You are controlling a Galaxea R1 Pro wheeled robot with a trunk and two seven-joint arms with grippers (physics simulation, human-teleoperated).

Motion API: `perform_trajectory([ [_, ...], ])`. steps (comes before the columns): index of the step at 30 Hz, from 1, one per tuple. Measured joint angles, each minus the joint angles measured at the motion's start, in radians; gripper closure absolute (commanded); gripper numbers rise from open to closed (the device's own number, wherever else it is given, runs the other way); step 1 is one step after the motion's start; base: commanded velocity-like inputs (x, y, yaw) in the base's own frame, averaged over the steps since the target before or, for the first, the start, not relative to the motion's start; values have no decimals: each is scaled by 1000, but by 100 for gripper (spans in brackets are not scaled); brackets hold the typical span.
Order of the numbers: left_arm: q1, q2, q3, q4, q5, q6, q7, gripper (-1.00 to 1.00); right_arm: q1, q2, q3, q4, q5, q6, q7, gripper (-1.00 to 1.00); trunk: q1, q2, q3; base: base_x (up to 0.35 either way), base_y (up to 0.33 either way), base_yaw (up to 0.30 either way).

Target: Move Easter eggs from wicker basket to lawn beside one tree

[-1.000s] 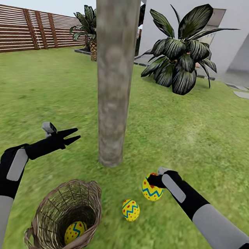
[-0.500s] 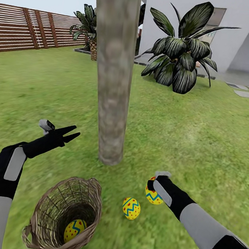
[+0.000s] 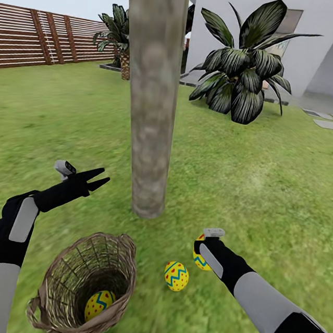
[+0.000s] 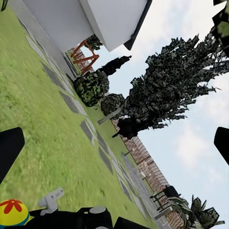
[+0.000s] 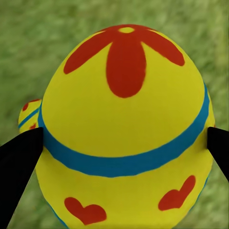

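Observation:
A thick grey-beige tree [image 3: 153,112] rises from the lawn [image 3: 270,180] straight ahead. In front of it, to the left, stands the wicker basket [image 3: 62,279] with one yellow Easter egg [image 3: 99,305] inside. A second egg [image 3: 175,276] lies on the grass right of the basket. My right gripper [image 3: 201,249] is shut on the third egg [image 3: 198,259], low over the grass right of the trunk; in the right wrist view its black fingers [image 5: 20,160] flank that egg [image 5: 124,129]. My left gripper [image 3: 105,176] hovers open and empty left of the trunk, above the basket.
A dark-leaved palm-like plant [image 3: 242,71] stands behind the tree at the right, another [image 3: 118,36] by the slatted fence [image 3: 41,39]. The white house [image 3: 319,44] and paving stones [image 3: 332,125] lie at the far right. Open grass spreads on both sides.
My right arm has drawn slightly back and down with the egg still in its gripper. The left arm has barely moved. The view has shifted a little.

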Motion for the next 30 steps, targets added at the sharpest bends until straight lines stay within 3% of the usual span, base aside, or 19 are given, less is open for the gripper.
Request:
perform_trajectory([
  [30,0,0,0,-2,0,1,-1,-100,0,0,0,-4,2,-3,0,100,115,-210,-94,0,0,0],
])
